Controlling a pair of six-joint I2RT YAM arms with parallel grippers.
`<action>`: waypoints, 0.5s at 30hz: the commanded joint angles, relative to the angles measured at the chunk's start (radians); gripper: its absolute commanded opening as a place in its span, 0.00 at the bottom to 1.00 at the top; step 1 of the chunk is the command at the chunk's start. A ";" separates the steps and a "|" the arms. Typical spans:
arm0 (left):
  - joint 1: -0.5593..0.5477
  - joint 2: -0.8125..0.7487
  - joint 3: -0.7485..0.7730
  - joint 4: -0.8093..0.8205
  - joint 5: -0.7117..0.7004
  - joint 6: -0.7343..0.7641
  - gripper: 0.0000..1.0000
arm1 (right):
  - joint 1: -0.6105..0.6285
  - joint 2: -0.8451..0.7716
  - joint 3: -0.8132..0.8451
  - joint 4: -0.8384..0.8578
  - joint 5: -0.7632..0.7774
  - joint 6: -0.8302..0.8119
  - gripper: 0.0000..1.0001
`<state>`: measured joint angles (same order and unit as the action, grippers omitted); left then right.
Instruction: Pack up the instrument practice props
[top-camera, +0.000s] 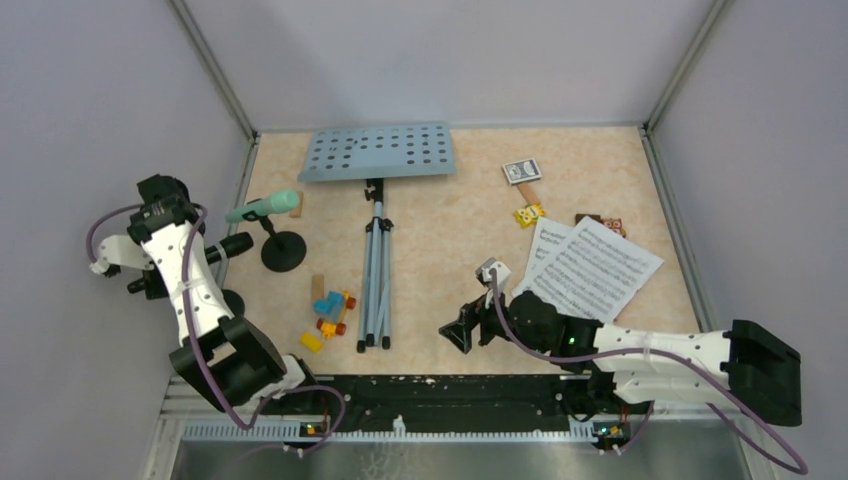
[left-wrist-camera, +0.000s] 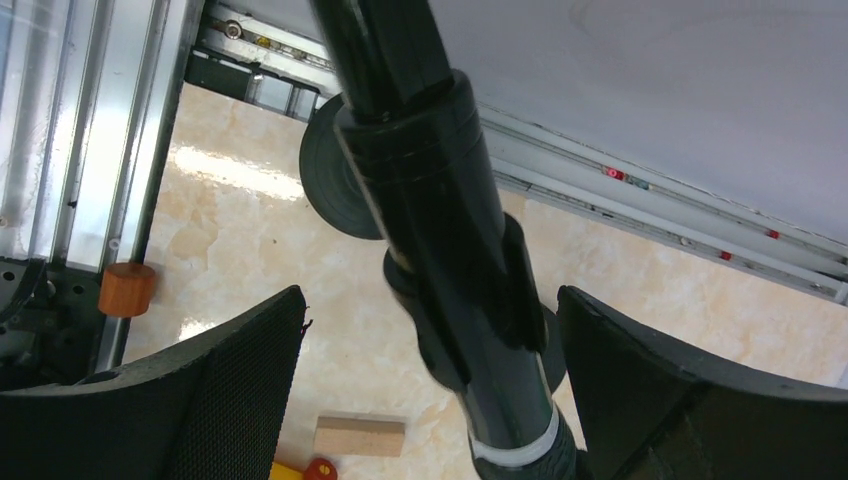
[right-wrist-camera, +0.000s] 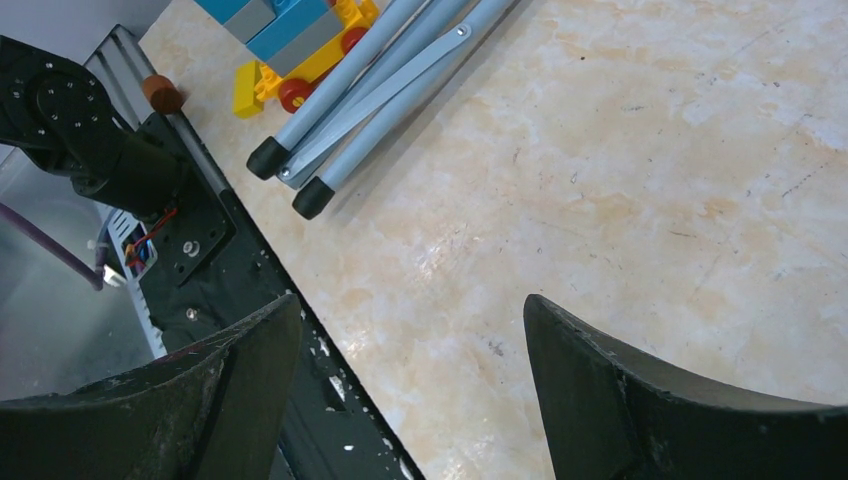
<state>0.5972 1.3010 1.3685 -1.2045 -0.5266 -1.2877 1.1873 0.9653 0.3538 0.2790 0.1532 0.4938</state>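
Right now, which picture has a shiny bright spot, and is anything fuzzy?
Left wrist view: white glare on the table, light streaks on the close-up black microphone; right wrist view: sharp, no strong glare; top view: even light, faint shadows, nothing fuzzy.

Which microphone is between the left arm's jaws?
The black microphone, straddled but not gripped; the mint-green microphone sits apart on its holder.

Open beige marbled tabletop between the blue-grey tripod pole and white sheet-music pages; left side's crowded: black round-based mic holder, colourful toy bricks
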 joint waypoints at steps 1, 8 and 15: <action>0.005 0.044 0.022 0.048 -0.048 -0.024 0.99 | 0.006 0.004 0.010 0.021 -0.012 -0.013 0.80; 0.005 0.062 -0.017 0.099 -0.055 -0.040 0.93 | 0.006 0.009 0.006 0.019 -0.007 -0.012 0.80; 0.004 0.107 -0.042 0.129 -0.088 -0.044 0.69 | 0.006 0.008 0.007 0.005 -0.001 -0.014 0.80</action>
<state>0.5972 1.3876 1.3441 -1.1179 -0.5655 -1.3136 1.1873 0.9710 0.3538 0.2752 0.1516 0.4908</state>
